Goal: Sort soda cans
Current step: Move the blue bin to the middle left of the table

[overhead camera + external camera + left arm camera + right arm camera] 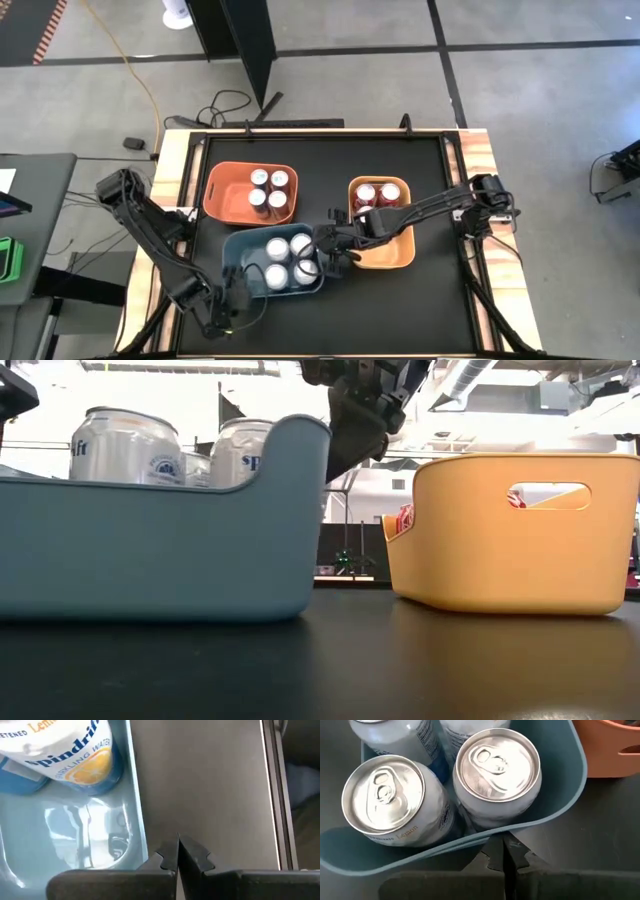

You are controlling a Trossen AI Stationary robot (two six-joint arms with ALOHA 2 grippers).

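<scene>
A: What are the cans looking like?

B: You're seeing silver tops everywhere. Four white cans (287, 261) are standing upright in the blue bin (240, 255), packed close, two of them right against the bin's wall by the right gripper. One in the left wrist view is showing an orange slice and blue lettering. Four cans (269, 191) are sitting in the orange bin (222, 190), at least some of them dark. Red cans (378, 193) are sitting at the far end of the yellow bin (395, 255); its middle is lying under the right arm.

A: And your grippers?

B: The right gripper (336, 262) is hanging just outside the blue bin's right wall, fingers clenched on nothing, tips pressed together. The left gripper (238, 300) is waiting at the bench's near edge, beside the blue bin's near left corner, fingers also clenched and holding nothing.

A: How much room are you getting?

B: The gap between the blue and yellow bins is narrow, and the right gripper is filling it from above. The orange and blue bins are nearly touching. The bench (330, 160) is lying bare along its far side and its right strip. Its raised rim is running close past the left gripper.
</scene>
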